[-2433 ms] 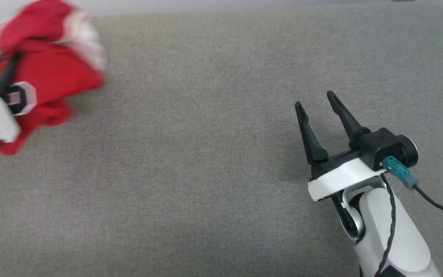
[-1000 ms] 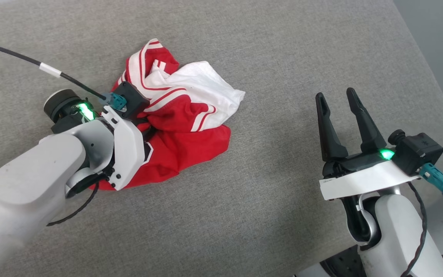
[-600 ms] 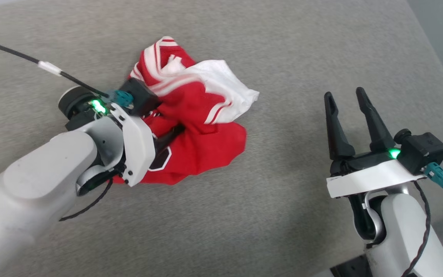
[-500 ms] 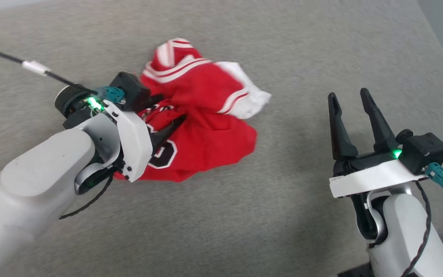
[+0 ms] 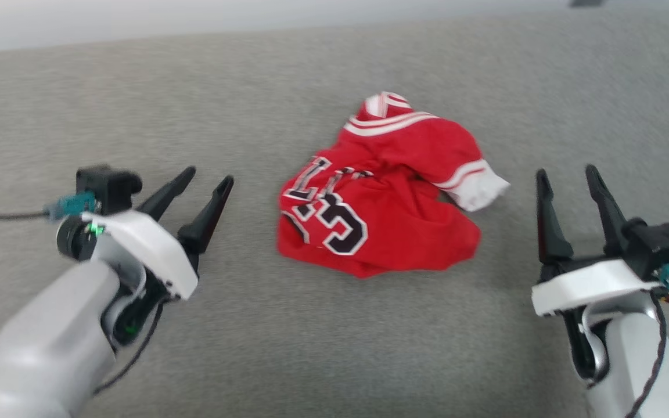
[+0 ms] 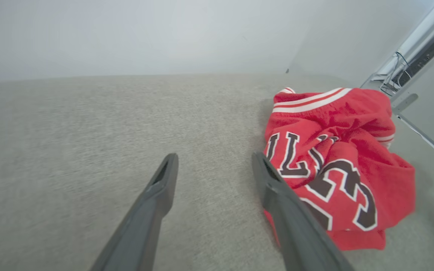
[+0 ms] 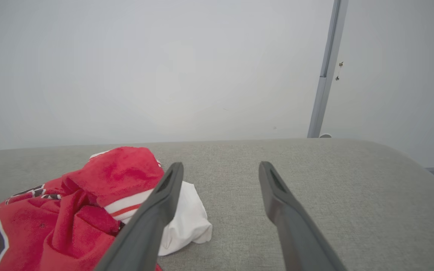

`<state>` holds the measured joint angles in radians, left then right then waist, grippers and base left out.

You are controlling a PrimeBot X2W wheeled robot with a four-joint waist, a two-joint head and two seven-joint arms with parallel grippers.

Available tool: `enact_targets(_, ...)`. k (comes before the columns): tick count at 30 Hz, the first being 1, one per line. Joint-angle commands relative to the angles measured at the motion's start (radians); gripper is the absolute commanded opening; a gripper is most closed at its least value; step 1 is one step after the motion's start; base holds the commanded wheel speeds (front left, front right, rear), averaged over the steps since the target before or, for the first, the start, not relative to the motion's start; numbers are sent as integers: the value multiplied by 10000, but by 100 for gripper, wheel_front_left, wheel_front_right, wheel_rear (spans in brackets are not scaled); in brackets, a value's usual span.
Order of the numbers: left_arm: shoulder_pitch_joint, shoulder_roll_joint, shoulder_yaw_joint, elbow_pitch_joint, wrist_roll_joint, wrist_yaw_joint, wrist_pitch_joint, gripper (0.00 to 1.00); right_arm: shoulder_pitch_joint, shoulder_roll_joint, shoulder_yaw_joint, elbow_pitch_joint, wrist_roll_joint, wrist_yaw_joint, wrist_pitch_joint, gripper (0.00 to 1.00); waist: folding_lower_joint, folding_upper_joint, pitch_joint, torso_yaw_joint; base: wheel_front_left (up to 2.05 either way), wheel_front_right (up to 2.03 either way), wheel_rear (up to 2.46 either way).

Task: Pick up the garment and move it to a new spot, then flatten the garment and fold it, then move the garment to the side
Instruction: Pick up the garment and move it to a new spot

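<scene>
Your left hand (image 5: 209, 174) had let go of the garment (image 5: 378, 215) and drawn clear, fingers spread and empty. Your right hand (image 5: 565, 170) stood open too. The garment lay crumpled on the counter (image 5: 334, 348) between them, so the move looked done and flattening seemed next.

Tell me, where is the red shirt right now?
In the head view, the shirt lies crumpled near the middle of the grey surface, between the left gripper and the right gripper, touching neither.
</scene>
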<state>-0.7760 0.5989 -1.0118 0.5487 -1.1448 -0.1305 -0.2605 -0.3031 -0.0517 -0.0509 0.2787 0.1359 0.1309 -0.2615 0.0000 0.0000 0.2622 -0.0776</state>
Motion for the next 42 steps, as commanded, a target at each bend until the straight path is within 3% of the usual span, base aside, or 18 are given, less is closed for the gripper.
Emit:
enact_targets(1,729,-262,600,126,391,37,-49,100,237,-99,-207,80,-104,-3,-50,100,0,0,-609,785,0,0,0)
enact_targets(8,3305,-994,3732,230,2047,23,-54,100,1061,-480,-787,178,-115,-3,-50,100,0,0,-1309,1579,0,0,0)
enact_targets(11,4287,-1191,4755,160,3088,368,-56,100,1424,-579,-927,133,-40,-3,-50,100,0,0,-1577,1712,0,0,0)
enact_targets(12,4287,-1191,4755,160,3088,368,-56,100,1424,-579,-927,133,-40,-3,-50,100,0,0,-1577,1712,0,0,0)
enact_targets(16,5527,-1506,6236,-274,4066,459,-57,100,1892,-551,-1302,7,78,-3,-50,100,0,0,-1841,1811,0,0,0)
enact_targets(25,7619,-2281,9225,-2204,6892,359,-58,100,2557,-404,-1595,-692,136,-3,-50,100,0,0,-2264,1636,0,0,0)
enact_targets(33,8453,-3142,10483,-3914,8404,41,-56,100,2677,-197,-1541,-1537,176,-3,-50,100,0,0,-2419,1434,0,0,0)
enact_targets(42,8691,-3425,10236,-4141,8402,-5,-57,100,2719,-130,-1459,-1377,96,-3,-50,100,0,0,-2480,1345,0,0,0)
